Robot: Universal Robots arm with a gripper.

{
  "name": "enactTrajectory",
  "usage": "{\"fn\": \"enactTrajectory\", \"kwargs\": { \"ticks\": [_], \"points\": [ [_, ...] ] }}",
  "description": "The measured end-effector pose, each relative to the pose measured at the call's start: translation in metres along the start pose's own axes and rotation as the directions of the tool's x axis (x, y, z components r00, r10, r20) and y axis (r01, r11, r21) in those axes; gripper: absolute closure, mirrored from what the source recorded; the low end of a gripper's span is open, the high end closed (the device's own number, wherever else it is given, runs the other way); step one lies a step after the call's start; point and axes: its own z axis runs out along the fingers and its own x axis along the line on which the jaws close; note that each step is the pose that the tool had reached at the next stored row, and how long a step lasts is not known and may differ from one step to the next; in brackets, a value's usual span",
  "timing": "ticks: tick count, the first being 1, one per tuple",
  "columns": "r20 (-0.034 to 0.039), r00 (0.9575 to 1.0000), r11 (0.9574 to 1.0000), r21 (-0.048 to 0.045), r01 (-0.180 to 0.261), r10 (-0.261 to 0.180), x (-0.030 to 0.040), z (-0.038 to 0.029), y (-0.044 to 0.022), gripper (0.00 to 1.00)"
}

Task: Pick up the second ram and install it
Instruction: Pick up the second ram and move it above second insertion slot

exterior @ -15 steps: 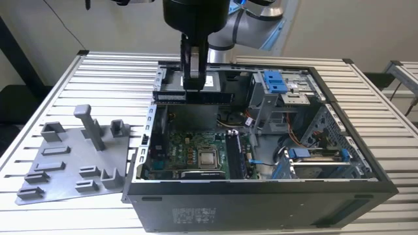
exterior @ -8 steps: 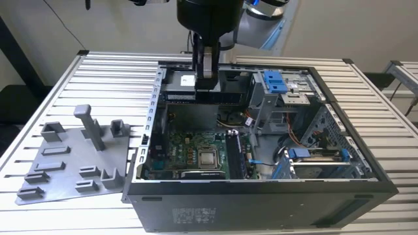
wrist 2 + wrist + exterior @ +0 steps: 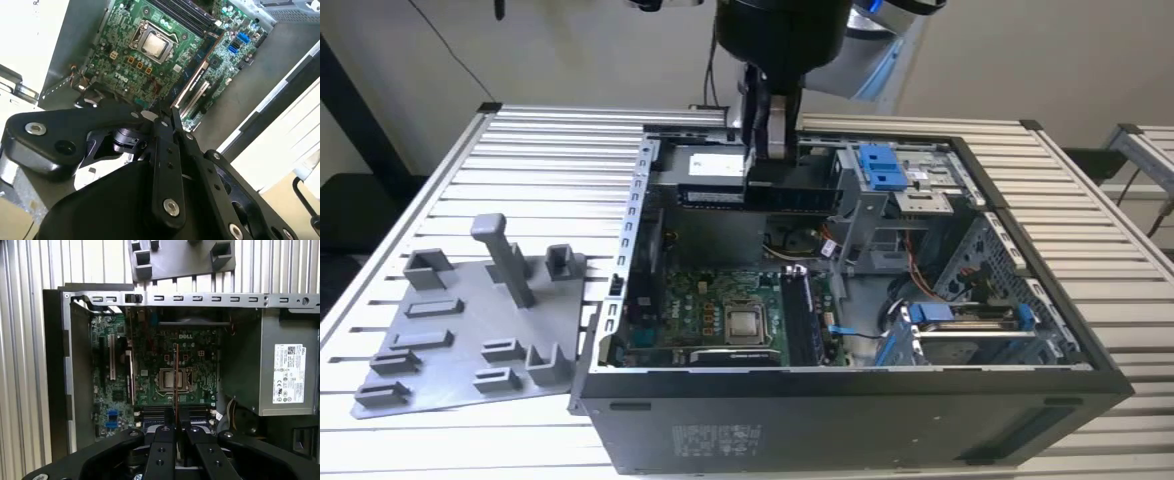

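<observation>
Above the open computer case [image 3: 854, 420], the second ram [image 3: 787, 197] hangs level and edge-down, clenched in my pincer [image 3: 771, 165] by its upper edge, I judge so that its contacts face the motherboard [image 3: 714, 300] slots. Toward the surface's [image 3: 1067, 200] edge at the exterior view's left lies the grey holder tray [image 3: 460, 325].

Tray [image 3: 454, 335] at exterior view's left of case [image 3: 854, 420]; second ram [image 3: 787, 197], in jaws, above motherboard [image 3: 720, 310].
</observation>
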Motion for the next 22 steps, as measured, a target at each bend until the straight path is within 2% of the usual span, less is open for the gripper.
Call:
{"fn": "enactTrajectory", "kwargs": {
  "ticks": [13, 22],
  "points": [
    [0.0004, 0.9997, 0.9997, 0.0014, -0.026, 0.026, -0.003, -0.0005, -0.0295, 0.86],
    [0.0007, 0.9993, 0.9993, 0.0021, -0.037, 0.037, -0.0049, -0.0009, -0.0539, 0.86]
  ]
}}
